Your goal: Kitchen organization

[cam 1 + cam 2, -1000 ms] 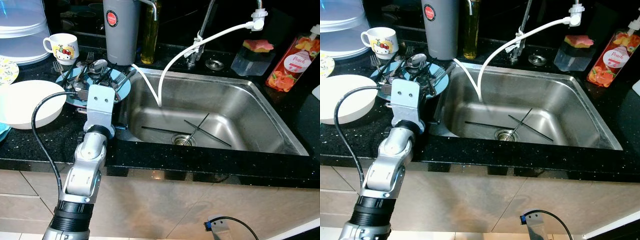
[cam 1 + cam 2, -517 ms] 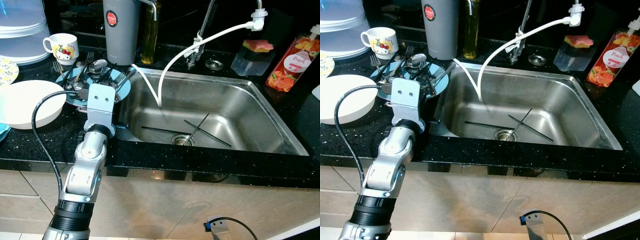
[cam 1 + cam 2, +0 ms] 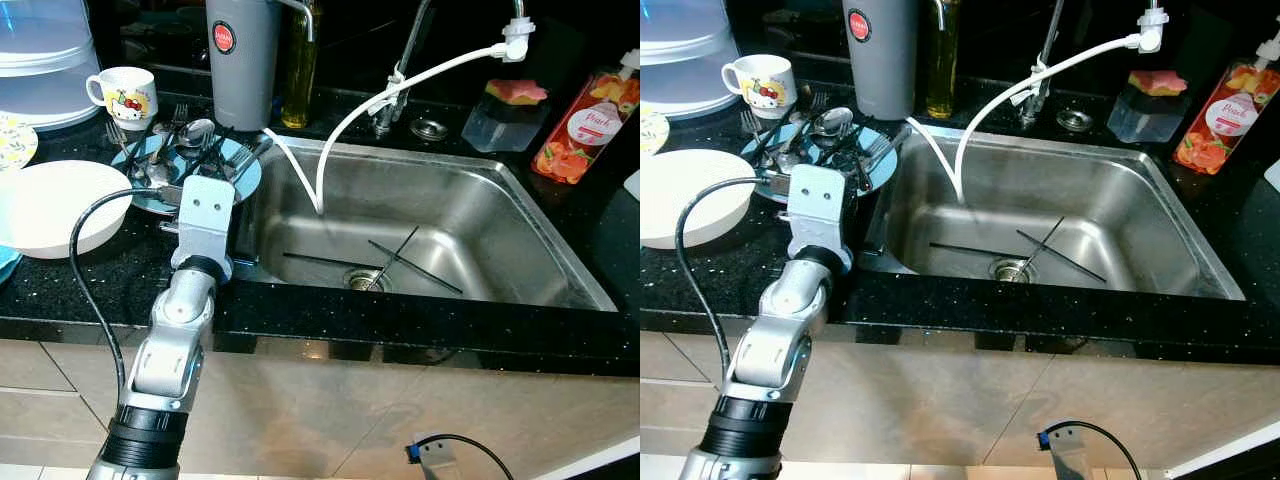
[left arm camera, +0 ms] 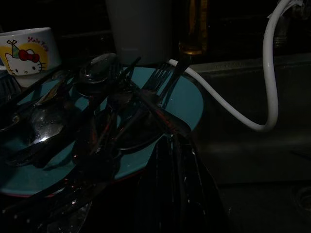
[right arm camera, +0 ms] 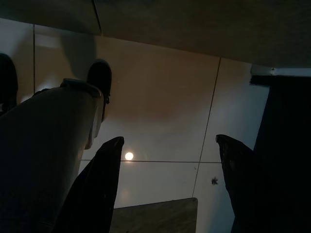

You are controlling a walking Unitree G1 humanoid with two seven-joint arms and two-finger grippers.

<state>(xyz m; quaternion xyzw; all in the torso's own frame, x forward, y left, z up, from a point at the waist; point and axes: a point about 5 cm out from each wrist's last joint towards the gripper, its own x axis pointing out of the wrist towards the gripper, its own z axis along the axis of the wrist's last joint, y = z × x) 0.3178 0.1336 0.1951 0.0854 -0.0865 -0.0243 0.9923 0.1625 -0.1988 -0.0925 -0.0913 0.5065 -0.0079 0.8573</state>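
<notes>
Left wrist view: left hand point(image 4: 177, 170) at cutlery plate point(image 4: 187, 104).

Your left gripper point(image 4: 175, 160) sits at the near edge of the blue plate point(image 3: 245, 172), hemmed in by the heaped cutlery point(image 3: 190, 145). Behind the plate, toward the worktop's back edge, the grey canister point(image 3: 242, 60) and oil bottle point(image 3: 300, 70) block the way — the mug point(image 3: 125, 95) stands at the back left. The white bowl point(image 3: 55, 205) crowds the left side. To the right the sink point(image 3: 560, 250) lies open, crossed only by the white hose point(image 3: 345, 130) and thin sticks point(image 3: 400, 255) at the drain.
</notes>
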